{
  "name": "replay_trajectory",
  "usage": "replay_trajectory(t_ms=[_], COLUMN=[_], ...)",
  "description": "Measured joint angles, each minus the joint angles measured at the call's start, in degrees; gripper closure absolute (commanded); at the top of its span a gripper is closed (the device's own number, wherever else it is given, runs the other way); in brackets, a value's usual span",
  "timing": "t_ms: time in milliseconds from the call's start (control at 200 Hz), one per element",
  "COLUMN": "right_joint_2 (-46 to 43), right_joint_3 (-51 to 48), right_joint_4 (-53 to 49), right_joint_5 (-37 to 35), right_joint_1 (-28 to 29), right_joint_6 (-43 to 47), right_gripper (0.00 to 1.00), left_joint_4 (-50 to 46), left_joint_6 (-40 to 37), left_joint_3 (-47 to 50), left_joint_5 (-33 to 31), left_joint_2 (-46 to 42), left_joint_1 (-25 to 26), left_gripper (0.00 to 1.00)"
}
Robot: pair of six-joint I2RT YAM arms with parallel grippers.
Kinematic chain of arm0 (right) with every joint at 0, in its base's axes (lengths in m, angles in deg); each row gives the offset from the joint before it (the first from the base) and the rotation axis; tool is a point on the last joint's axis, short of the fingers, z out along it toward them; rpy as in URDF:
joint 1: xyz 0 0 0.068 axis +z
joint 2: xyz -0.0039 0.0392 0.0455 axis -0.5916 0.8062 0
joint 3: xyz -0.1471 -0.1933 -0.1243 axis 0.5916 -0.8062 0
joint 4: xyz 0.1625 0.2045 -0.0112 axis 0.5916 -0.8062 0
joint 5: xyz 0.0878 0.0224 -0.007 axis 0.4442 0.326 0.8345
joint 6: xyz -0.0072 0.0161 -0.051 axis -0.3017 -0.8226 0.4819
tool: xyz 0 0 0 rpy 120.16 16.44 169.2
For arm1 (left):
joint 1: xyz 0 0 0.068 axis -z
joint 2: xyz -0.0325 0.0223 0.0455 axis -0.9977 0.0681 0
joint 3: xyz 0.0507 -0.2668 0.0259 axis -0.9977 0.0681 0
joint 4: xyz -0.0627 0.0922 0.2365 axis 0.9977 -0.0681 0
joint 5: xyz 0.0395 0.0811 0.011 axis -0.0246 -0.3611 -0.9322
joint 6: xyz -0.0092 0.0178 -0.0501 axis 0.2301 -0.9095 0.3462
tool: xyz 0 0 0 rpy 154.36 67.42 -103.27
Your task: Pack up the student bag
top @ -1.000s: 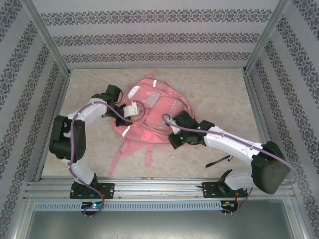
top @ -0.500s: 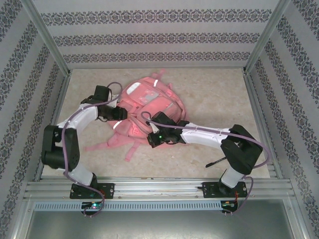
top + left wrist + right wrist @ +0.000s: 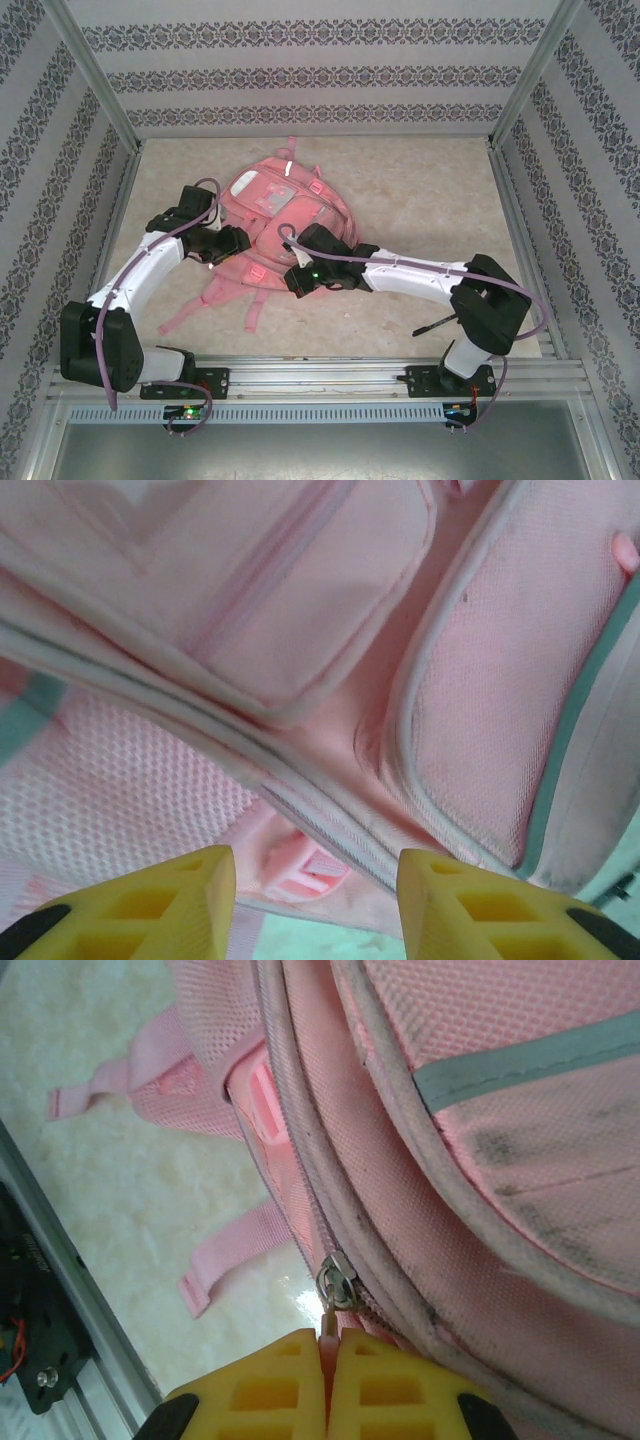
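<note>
The pink student bag point(image 3: 285, 205) lies flat in the middle of the table, straps point(image 3: 215, 295) trailing toward the near left. My left gripper point(image 3: 235, 243) is at the bag's left edge. In the left wrist view it point(image 3: 315, 905) stands open, with the bag's pockets point(image 3: 300, 630) and a pink buckle point(image 3: 305, 872) beyond the yellow fingers and nothing between them. My right gripper point(image 3: 295, 277) is at the bag's near edge. It point(image 3: 328, 1360) is shut on the pink zip pull point(image 3: 328, 1328) hanging from the metal slider point(image 3: 335, 1285) of the main zip.
A black pen point(image 3: 438, 323) lies on the table near the right arm's base. Patterned walls enclose the table on three sides, and a metal rail point(image 3: 320, 375) runs along the near edge. Loose strap ends point(image 3: 230, 1255) lie on the tabletop.
The left gripper has opened and drawn back to the bag's left edge. The right gripper moved left along the near edge with the zip pull. The bag shifted left.
</note>
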Motion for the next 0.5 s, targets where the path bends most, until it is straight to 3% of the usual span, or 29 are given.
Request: replay_trajectory(t_ms=[185,430,465,500], right_joint_2=[-0.33,3.87,4.61,5.33], right_joint_3=[1.22,6.14,6.73,7.17], right_joint_4=[-0.52,-0.94,-1.01,-1.05], right_joint_5=[0.24,0.55,0.44,0.35], right_joint_1=[0.46,4.66,5.2,5.62], right_joint_6=[0.63,0.83,0.83,0.83], right_gripper=[1.0,1.0,1.0,1.0], left_joint_4=[2.86,8.7,9.16,9.68], left_joint_6=[11.93,21.92,22.97,23.87], left_joint_3=[7.76,9.35,9.97,10.58], left_joint_5=[1.55,-5.42,-6.05,-6.8], left_joint_2=[-6.21,-6.32,-6.1,-5.6], left_joint_1=[2.97,4.44,4.55,4.68], left_gripper=[0.55,0.57,0.61,0.74])
